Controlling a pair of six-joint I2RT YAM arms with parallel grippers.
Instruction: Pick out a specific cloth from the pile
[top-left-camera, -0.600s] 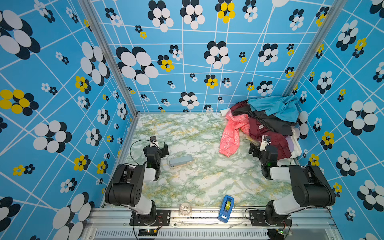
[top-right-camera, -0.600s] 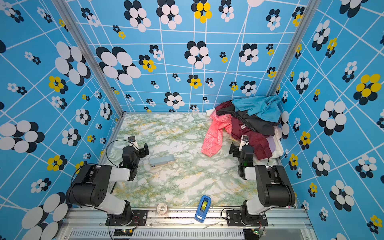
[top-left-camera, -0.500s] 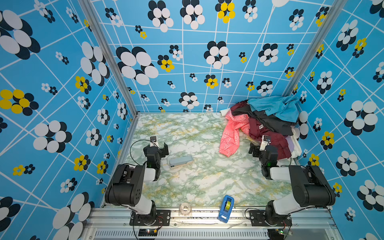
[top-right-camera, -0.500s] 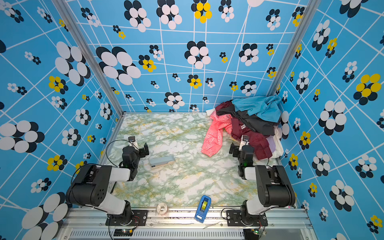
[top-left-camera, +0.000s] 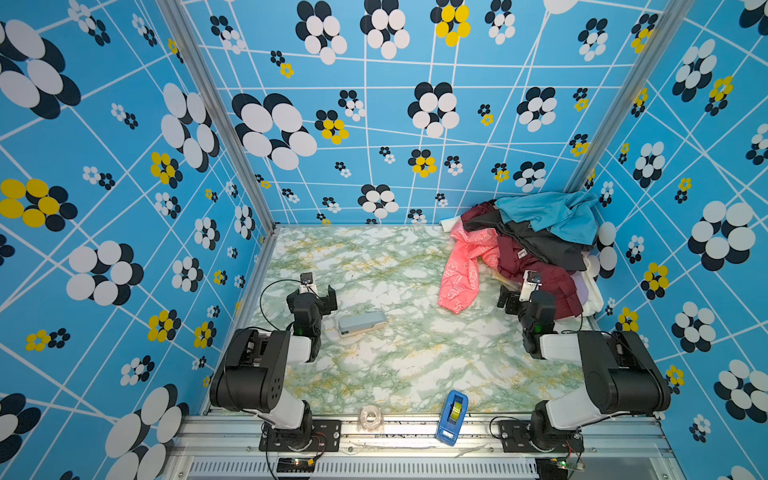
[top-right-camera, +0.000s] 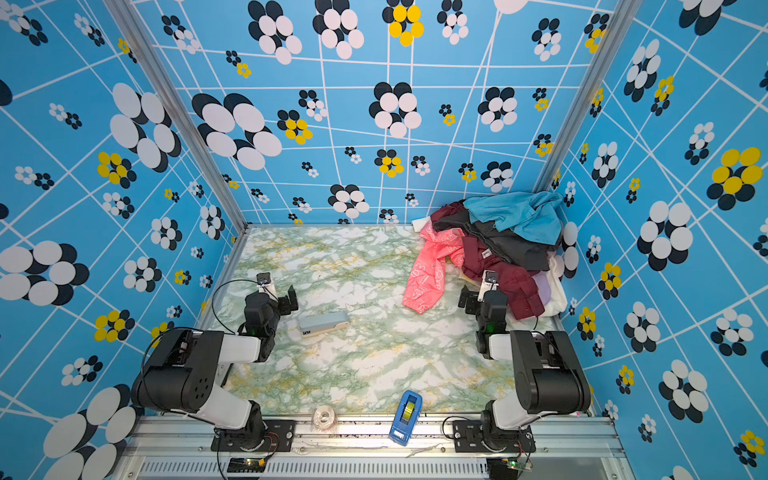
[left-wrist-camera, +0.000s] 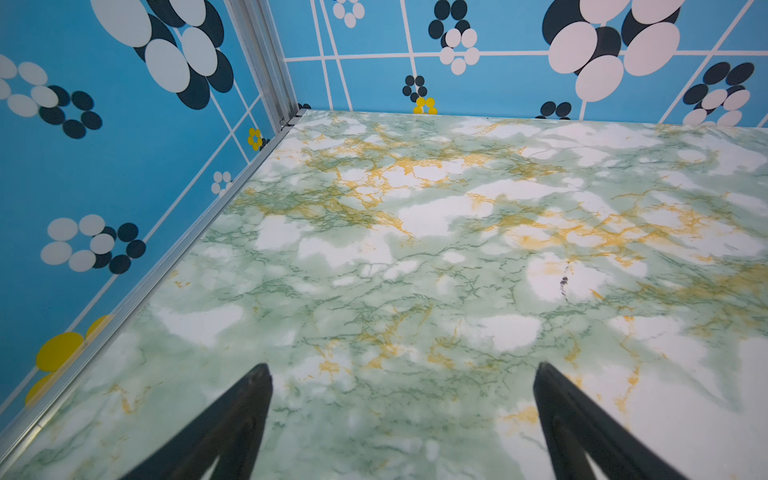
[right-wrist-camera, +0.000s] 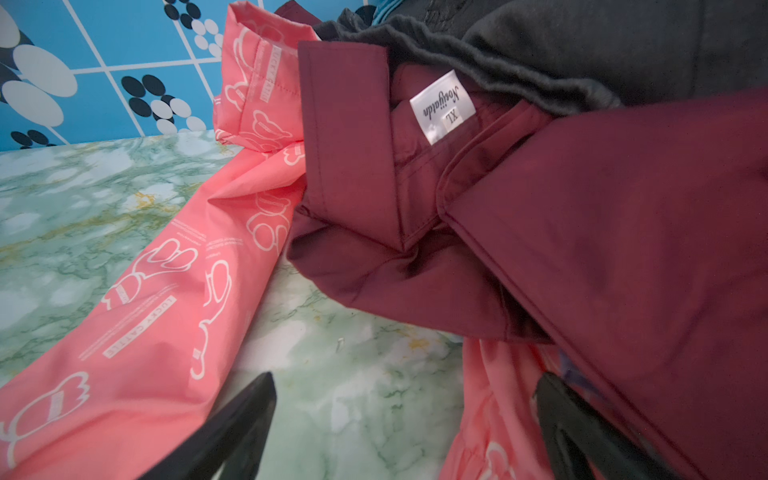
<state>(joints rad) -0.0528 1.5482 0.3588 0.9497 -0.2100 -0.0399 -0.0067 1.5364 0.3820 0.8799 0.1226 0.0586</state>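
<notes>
1. You're in a lab robot cell: aluminium frame posts (top-left-camera: 216, 112), printed blue flower walls (top-left-camera: 104, 166) on three sides.
2. Marble-print tabletop (top-left-camera: 395, 361), arm bases (top-left-camera: 286, 419) bolted to a front rail (top-left-camera: 395, 432) — bare circuit board (top-left-camera: 295, 464) and wiring exposed.

You get only one sleeve and a strip of the pink cloth (top-left-camera: 459, 272) at the pile's left side; its body is buried under the maroon garment (top-left-camera: 544, 276) in the pile (top-left-camera: 552, 245). In the right wrist view that sleeve runs off the picture's edge. The white and lilac pieces (top-left-camera: 588, 289) at the pile's right side are mostly covered.
</notes>
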